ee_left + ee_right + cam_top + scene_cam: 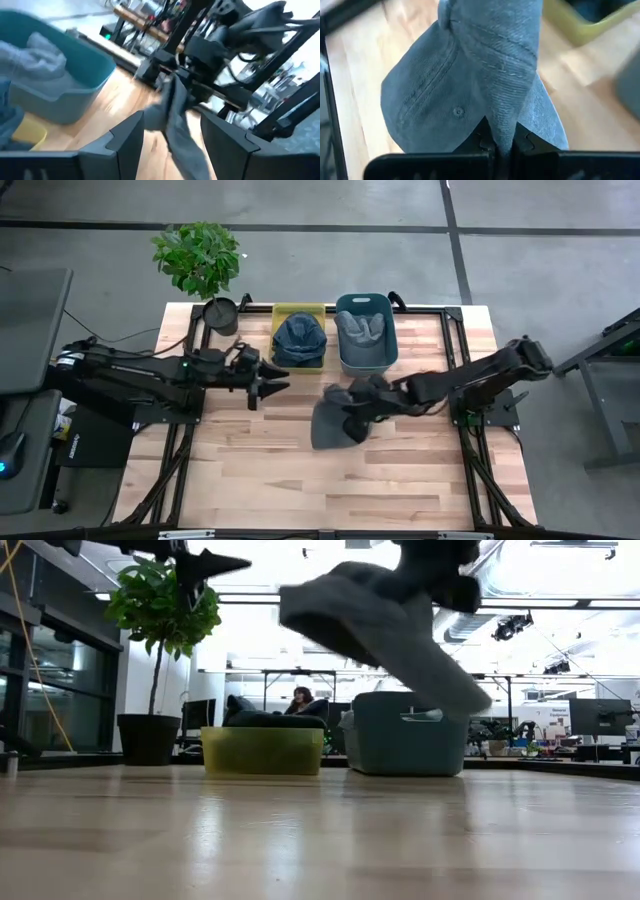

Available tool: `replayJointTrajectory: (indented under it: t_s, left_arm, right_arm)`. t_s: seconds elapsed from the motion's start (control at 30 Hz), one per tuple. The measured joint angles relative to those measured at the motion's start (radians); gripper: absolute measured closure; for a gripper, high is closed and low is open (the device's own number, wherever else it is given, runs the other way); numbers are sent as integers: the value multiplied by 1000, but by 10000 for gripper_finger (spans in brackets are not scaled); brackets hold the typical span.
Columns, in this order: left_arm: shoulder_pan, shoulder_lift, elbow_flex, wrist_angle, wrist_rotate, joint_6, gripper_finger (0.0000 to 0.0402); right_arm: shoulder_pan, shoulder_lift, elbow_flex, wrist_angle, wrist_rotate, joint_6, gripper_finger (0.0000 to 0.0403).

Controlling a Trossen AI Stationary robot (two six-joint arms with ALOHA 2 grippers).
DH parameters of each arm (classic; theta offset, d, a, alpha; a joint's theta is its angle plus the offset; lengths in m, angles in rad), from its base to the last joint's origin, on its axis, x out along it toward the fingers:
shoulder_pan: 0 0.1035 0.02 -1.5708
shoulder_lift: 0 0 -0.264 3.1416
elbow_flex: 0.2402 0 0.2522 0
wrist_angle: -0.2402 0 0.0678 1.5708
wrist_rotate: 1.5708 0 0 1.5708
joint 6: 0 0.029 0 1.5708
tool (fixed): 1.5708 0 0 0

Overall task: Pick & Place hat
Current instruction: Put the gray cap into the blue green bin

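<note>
The right gripper (362, 412) is hanging over the middle of the counter (300, 480), its fingers (485, 141) pinching a fold of the grey hat (335, 418). The low view is showing the hat dangling clear of the wood, so it is being carried, not resting. In the right wrist view only a thin ridge of cloth is sitting between the fingers, while the crown and brim are drooping away below.

2 bins are standing at the far side of the counter: a yellow bin (297, 312) with a dark hat (299, 340) in it, and a teal bin (364, 362) with a grey hat (362, 328) in it. The carried hat is matching the teal one in colour, so that bin is probably the target.

The left gripper (270, 379) is waiting just in front of the yellow bin, fingers spread and holding nothing.

Risks from here: the narrow pinch could be slipping if the arm swings quickly, dropping the hat short. The drooping brim could be catching the teal bin's near rim and dragging it, or folding outside. The waiting left gripper is sitting near the path, so a wide swing could be brushing it.
</note>
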Motion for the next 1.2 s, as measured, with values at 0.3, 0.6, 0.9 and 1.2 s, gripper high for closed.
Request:
replayJointTrajectory:
  t_s: [0.3,0.6,0.9,1.2]
  left_arm:
    - [0,-52,1,-17,-27,18,212]
    - [0,-52,1,-15,-30,22,212]
    - [0,-52,1,9,-121,51,212]
    - [0,-51,1,43,-201,187,212]
  right_arm:
    - [-60,-214,0,-55,199,95,403]
    - [-224,-315,0,-56,312,125,403]
    - [-410,-315,0,-47,307,219,402]
    - [-555,-235,2,-18,233,272,402]
